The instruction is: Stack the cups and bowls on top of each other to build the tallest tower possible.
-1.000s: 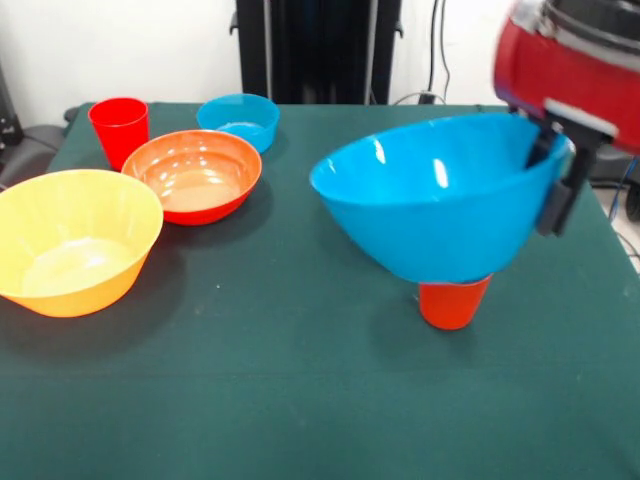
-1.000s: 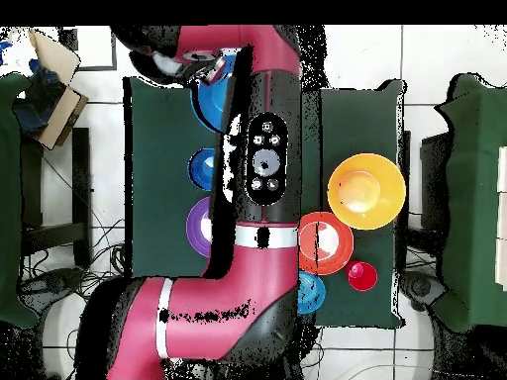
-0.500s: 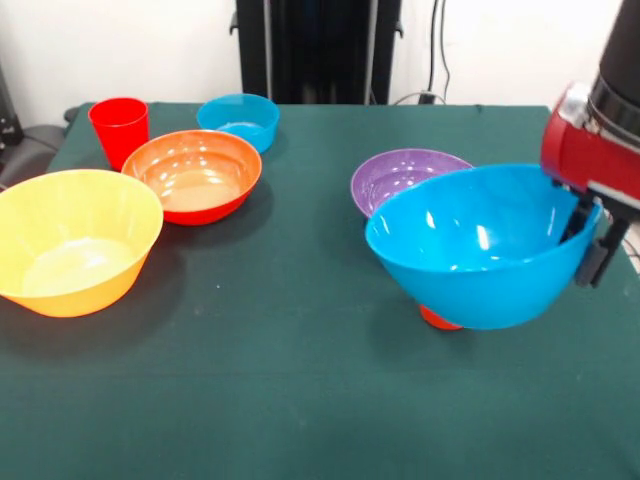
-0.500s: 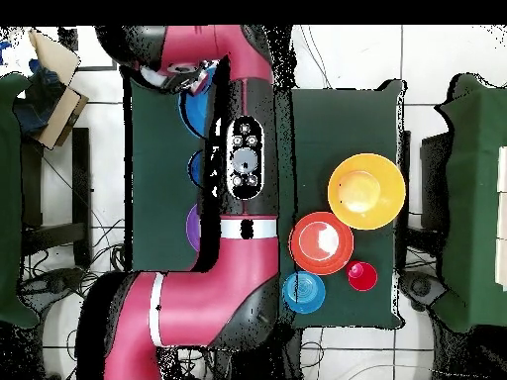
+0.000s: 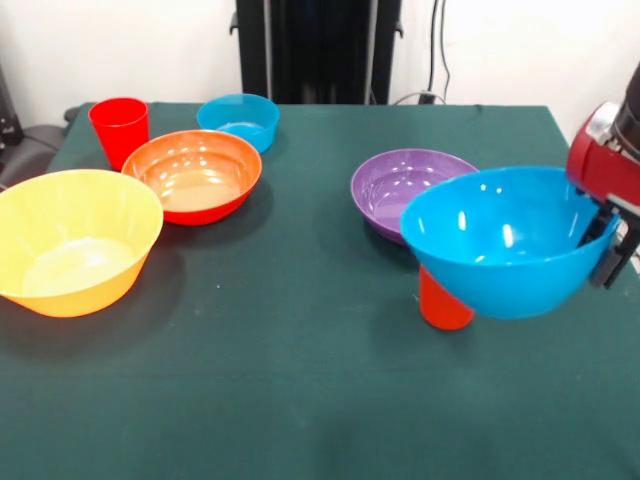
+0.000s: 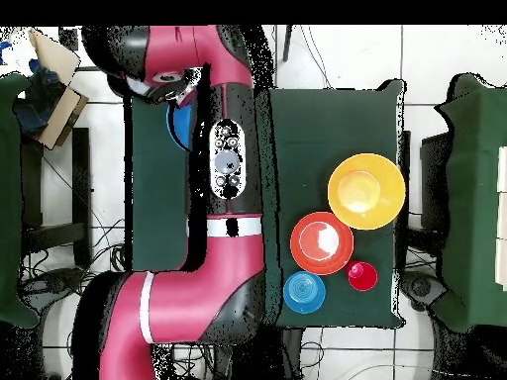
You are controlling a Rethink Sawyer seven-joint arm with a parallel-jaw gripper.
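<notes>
Shifted further toward the table's right edge since the earlier frame, the blue bowl (image 5: 505, 240) now hangs tilted in the air, uncovering more of the purple bowl (image 5: 400, 188) behind it. The gripper (image 5: 610, 250) is clamped on the blue bowl's right rim. An orange cup (image 5: 442, 300) stands on the table (image 5: 300, 380) beneath the bowl's left side. At the left edge sits the yellow bowl (image 5: 72, 240), with the orange-red bowl (image 5: 195, 175) just beside it. Near the far left corner stand the red cup (image 5: 120, 128) and a small blue bowl (image 5: 240, 118).
</notes>
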